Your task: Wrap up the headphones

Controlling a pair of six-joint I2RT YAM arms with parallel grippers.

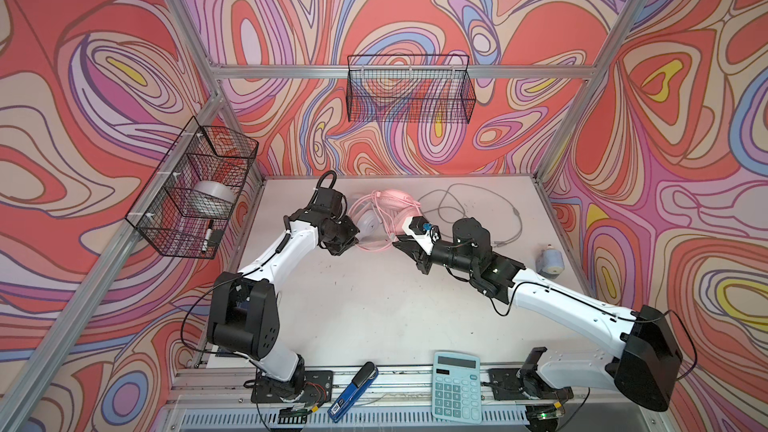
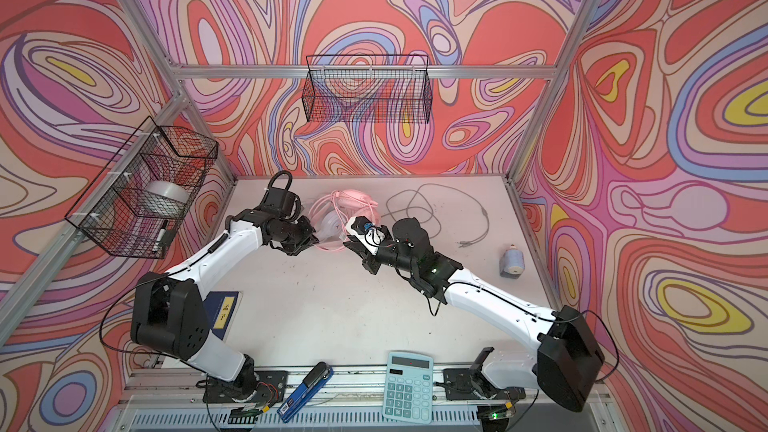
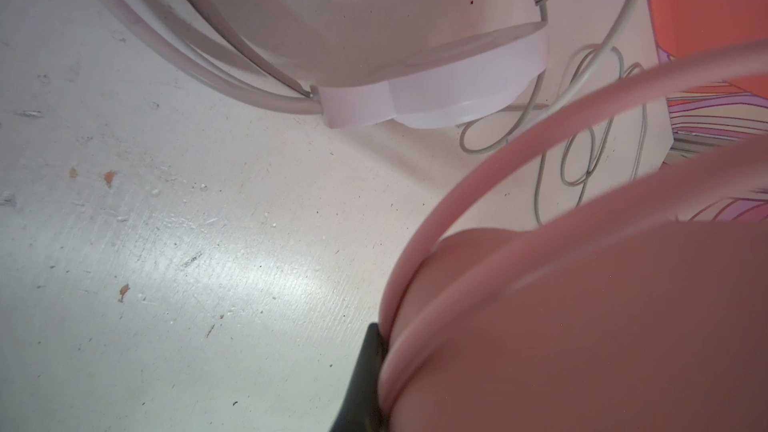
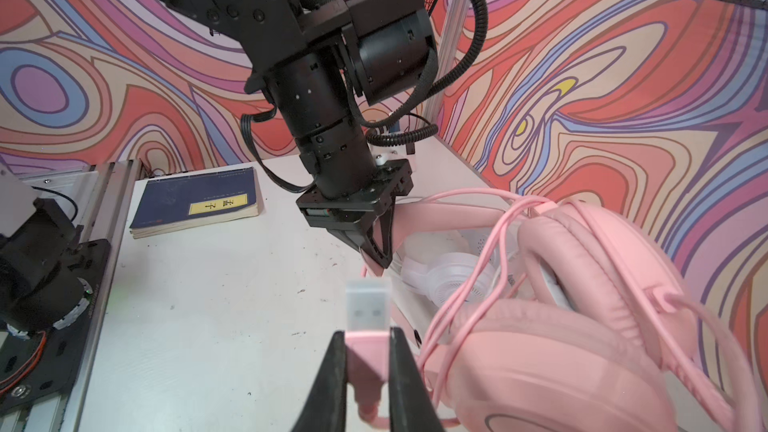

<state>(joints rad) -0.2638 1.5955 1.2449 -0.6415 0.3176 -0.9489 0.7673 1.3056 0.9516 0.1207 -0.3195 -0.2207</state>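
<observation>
Headphones sit at the back middle of the counter (image 1: 374, 305), the pink headset (image 4: 582, 284), cord looped round its earcups, lying against the white headset (image 4: 453, 272). Right fingers (image 4: 399, 367) pinch the pink USB plug (image 4: 368, 309), likely to tuck the last length. Left fingers (image 4: 376, 249) press together on the pink headband, seemingly steadying it.

In both top views my left arm (image 1: 291, 243) and right arm (image 1: 557, 297) show white shells, black joint housings and thin black cables. A ribbed black conduit (image 4: 482, 22) loops off the left wrist; my right gripper (image 4: 368, 338) has 2 black tapered fingers (image 4: 332, 380).
</observation>
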